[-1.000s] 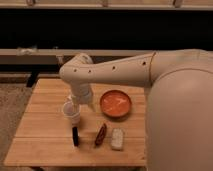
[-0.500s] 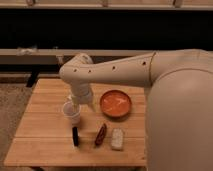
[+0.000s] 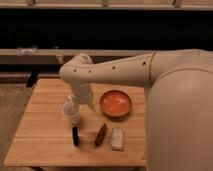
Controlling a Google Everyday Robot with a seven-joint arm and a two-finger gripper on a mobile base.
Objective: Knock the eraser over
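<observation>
The eraser is a small black flat block standing on edge on the wooden table, near its front. My gripper hangs at the end of the white arm directly above and just behind the eraser, its tip well above the eraser's top. To the eraser's right lie a reddish-brown oblong item and a pale whitish-grey block.
An orange plate sits on the table to the right of my gripper. My white arm reaches in from the right over the table's back half. A pale bench or rail runs behind the table.
</observation>
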